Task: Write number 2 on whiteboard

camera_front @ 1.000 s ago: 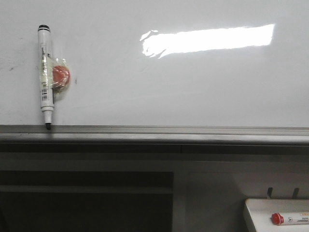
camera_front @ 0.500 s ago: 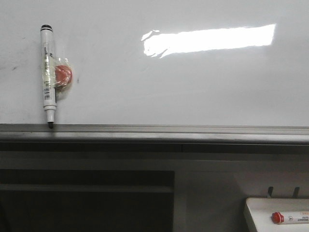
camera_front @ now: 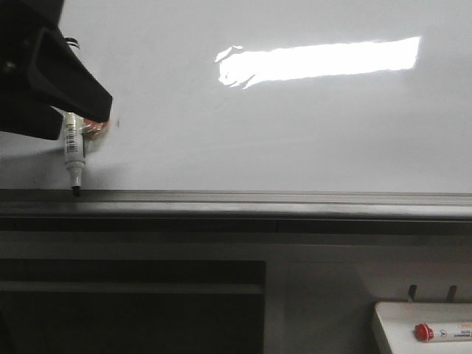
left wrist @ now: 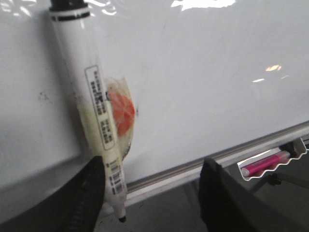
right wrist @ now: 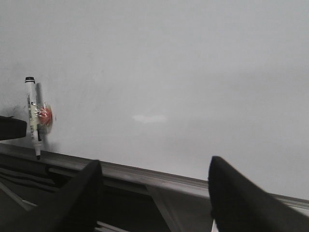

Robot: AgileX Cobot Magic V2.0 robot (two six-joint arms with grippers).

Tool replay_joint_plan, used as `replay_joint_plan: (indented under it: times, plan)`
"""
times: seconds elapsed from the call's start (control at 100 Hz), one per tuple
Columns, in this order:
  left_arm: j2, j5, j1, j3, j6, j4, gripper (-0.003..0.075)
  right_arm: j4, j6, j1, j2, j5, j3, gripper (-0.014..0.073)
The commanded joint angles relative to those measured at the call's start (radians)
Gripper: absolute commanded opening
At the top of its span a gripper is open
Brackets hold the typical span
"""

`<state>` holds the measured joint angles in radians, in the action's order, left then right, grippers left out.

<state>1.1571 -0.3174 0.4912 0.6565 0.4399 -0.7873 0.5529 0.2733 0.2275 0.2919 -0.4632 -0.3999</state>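
Observation:
The whiteboard (camera_front: 295,133) fills the front view, glossy white with a bright glare. The number 2 is out of view. A white marker (camera_front: 72,151) with a black cap end hangs tip-down at the board's left, held on by tape and an orange magnet (left wrist: 123,108). Its tip touches the grey ledge (camera_front: 258,199). My left arm (camera_front: 44,81) covers the marker's middle. The left gripper (left wrist: 153,183) is open around the marker's lower barrel (left wrist: 82,82), with one finger (left wrist: 91,193) right beside it. My right gripper (right wrist: 154,179) is open and empty, far from the marker (right wrist: 32,113).
A small white tray (camera_front: 398,317) hangs below the ledge at the lower right, holding a red-capped marker (camera_front: 442,333). The left wrist view shows the same tray (left wrist: 251,171) past the far finger. Dark shelving lies under the ledge.
My left arm has come into the front view at the upper left and now covers the middle of the marker. The marker itself stays on the board.

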Motion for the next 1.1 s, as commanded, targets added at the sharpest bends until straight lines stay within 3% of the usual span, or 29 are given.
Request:
replay_joint_plan:
  times: [0.0, 0.16, 0.23, 0.39, 0.6, 0.66, 0.76, 0.9, 0.98, 1.09]
  plan:
    - [0.029, 0.075, 0.014, 0.034, 0.003, -0.038, 0.0384, 0.005, 0.013, -0.004, 0.017, 0.067, -0.034, 0.0421]
    - [0.085, 0.075, 0.014, 0.034, 0.001, -0.043, 0.0331, 0.007, 0.013, -0.004, 0.017, 0.067, -0.034, 0.0421]
    - [0.101, 0.075, 0.014, 0.034, 0.0, -0.043, 0.0247, 0.009, 0.013, -0.004, 0.017, 0.067, -0.034, 0.0421]
    - [0.109, 0.097, 0.014, 0.034, 0.0, -0.043, -0.0024, 0.031, 0.013, -0.004, 0.017, 0.067, -0.034, 0.0421]
    - [0.067, 0.038, 0.023, 0.06, 0.011, -0.039, -0.002, 0.081, 0.033, -0.004, 0.017, 0.04, -0.071, 0.042]
    - [0.029, -0.02, 0.045, 0.087, 0.094, -0.036, -0.002, 0.111, 0.134, -0.004, 0.021, -0.005, -0.11, 0.042]
    - [-0.026, -0.159, 0.092, 0.165, 0.353, -0.007, -0.002, 0.22, 0.375, -0.004, 0.068, -0.125, -0.204, 0.0421]
    - [-0.065, -0.359, 0.17, 0.27, 0.623, 0.13, -0.002, 0.355, 0.65, 0.008, 0.207, -0.328, -0.341, 0.0421]
    - [-0.066, -0.452, 0.217, 0.313, 0.7, 0.258, -0.002, 0.377, 0.708, 0.061, 0.277, -0.331, -0.403, 0.0421]
    - [-0.066, -0.478, 0.266, 0.337, 0.715, 0.404, -0.002, 0.366, 0.758, 0.142, 0.369, -0.324, -0.464, 0.0421]
